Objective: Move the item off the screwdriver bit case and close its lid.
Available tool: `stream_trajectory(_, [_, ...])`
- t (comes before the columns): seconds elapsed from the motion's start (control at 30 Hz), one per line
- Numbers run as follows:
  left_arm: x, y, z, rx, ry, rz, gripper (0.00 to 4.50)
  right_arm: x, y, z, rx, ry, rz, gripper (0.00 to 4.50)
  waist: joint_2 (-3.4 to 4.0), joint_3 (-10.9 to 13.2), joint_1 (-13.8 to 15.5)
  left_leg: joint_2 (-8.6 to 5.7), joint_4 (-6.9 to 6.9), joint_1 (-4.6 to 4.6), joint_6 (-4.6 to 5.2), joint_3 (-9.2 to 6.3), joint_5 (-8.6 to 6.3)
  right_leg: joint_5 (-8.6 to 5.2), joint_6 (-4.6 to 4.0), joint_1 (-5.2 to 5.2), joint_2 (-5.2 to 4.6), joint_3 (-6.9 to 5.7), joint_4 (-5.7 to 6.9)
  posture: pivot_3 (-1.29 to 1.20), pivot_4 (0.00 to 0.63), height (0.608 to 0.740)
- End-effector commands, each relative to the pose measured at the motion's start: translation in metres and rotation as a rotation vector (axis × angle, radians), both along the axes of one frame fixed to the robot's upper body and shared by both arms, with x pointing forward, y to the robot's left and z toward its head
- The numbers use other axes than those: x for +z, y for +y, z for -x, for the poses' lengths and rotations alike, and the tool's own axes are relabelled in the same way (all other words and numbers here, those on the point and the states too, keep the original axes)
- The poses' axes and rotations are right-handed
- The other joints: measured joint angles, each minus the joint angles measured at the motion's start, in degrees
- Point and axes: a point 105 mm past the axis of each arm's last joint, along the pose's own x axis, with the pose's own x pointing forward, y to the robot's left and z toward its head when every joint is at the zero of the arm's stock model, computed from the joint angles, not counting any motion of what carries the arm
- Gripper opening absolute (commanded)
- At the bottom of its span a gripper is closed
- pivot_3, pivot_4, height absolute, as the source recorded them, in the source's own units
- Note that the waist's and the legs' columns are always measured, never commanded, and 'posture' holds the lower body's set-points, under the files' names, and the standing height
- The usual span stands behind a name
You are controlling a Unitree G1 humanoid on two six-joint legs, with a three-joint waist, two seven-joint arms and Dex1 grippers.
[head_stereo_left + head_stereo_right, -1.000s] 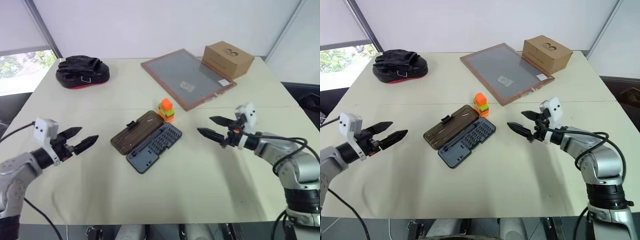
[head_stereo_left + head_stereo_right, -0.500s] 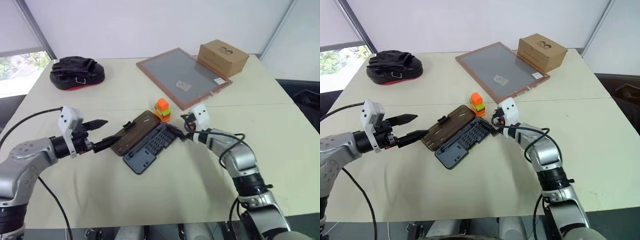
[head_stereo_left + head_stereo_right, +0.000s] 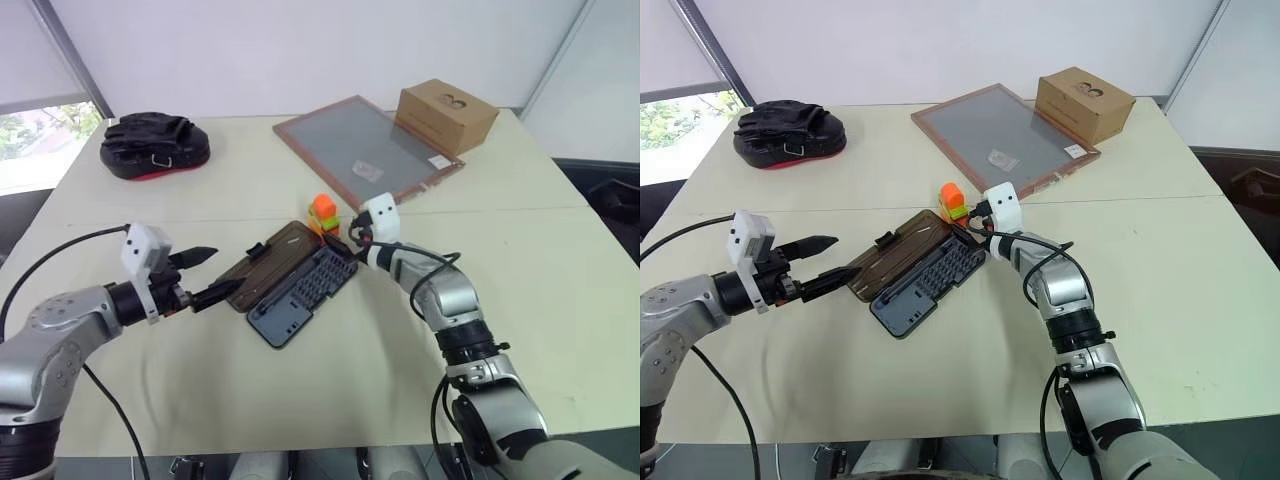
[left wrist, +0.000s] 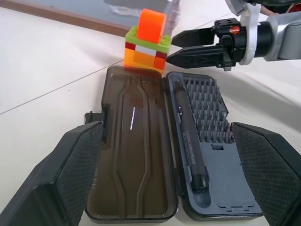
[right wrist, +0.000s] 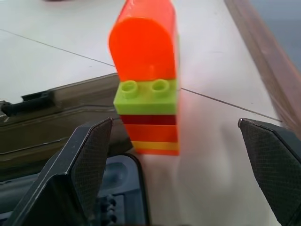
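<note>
- Left end effector (image 3: 205, 276) hangs low over the bench (image 3: 330, 390), its two black fingers spread wide, tips pointing at the near end of the lid (image 3: 268, 265) and holding nothing.
- Behind it, at the far left of the bench, lies a black bag (image 3: 153, 145).
- Screwdriver bit case (image 3: 301, 294) lies open and flat in the middle, brown see-through lid on the left, grey tray with rows of bits on the right.
- Orange and green item (image 3: 324, 212) stands upright at the far end of the lid.
- Right end effector (image 4: 176, 44), fingers spread wide, sits just beside the item; touching cannot be told.
- Further right and back lie a framed grey board (image 3: 370, 153) and a cardboard box (image 3: 447, 116).
</note>
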Motion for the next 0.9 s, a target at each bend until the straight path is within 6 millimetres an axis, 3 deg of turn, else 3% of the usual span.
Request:
stream_trajectory(0.03, [0.009, -0.001, 0.003, 0.003, -0.053, -0.010, 4.50, 0.014, 0.009, 0.001, 0.038, -0.040, -0.020, 4.44, 0.01, 0.01, -0.01, 0.00, 0.00, 0.00, 0.00, 0.00, 0.00, 0.00, 0.00, 0.00, 0.00, 0.00, 0.00, 0.00, 0.150, 0.740])
stream_trajectory(0.27, [0.006, -0.003, 0.002, 0.009, -0.052, -0.009, 4.50, 0.017, 0.029, -0.011, 0.037, -0.045, -0.040, 4.44, 0.02, 0.01, -0.21, 0.01, -0.02, 0.01, -0.01, 0.00, 0.01, 0.02, -0.02, -0.04, 0.03, 0.01, 0.03, 0.00, 0.150, 0.740])
stream_trajectory(0.47, [0.007, -0.002, 0.002, 0.014, -0.055, -0.010, 4.50, 0.008, 0.029, -0.023, 0.011, -0.039, -0.010, 4.44, 0.03, 0.02, -0.07, 0.01, -0.03, 0.00, -0.16, -0.01, 0.09, 0.02, -0.04, -0.04, 0.03, 0.01, 0.02, 0.00, 0.150, 0.740])
stream_trajectory(0.57, [0.007, -0.002, 0.003, 0.021, -0.056, -0.011, 4.50, 0.003, 0.025, -0.028, -0.007, -0.023, 0.011, 3.59, 0.03, 0.02, -0.15, 0.00, -0.03, -0.01, -0.16, -0.01, 0.09, 0.02, -0.04, -0.03, 0.03, 0.01, 0.02, 0.00, 0.150, 0.740])
stream_trajectory(0.7, [0.008, -0.002, 0.003, 0.027, -0.060, -0.008, 4.50, -0.001, 0.022, -0.030, -0.014, -0.020, 0.020, 1.58, 0.05, 0.03, -0.23, 0.02, -0.04, 0.00, -0.16, -0.02, 0.09, 0.03, -0.04, -0.04, 0.05, 0.02, 0.03, 0.00, 0.150, 0.740])
stream_trajectory(0.73, [0.008, -0.002, 0.003, 0.027, -0.060, -0.008, 4.50, -0.001, 0.022, -0.031, -0.015, -0.021, 0.022, 1.30, 0.05, 0.03, -0.24, 0.02, -0.04, 0.00, -0.16, -0.02, 0.09, 0.03, -0.05, -0.04, 0.05, 0.02, 0.04, 0.00, 0.150, 0.740])
stream_trajectory(0.9, [0.007, -0.003, 0.002, 0.030, -0.063, -0.008, 4.50, 0.001, 0.020, -0.031, -0.020, -0.036, 0.022, 1.33, 0.05, 0.03, -0.27, 0.02, -0.04, 0.01, -0.16, -0.02, 0.09, 0.03, -0.05, -0.04, 0.05, 0.02, 0.04, 0.00, 0.150, 0.740])
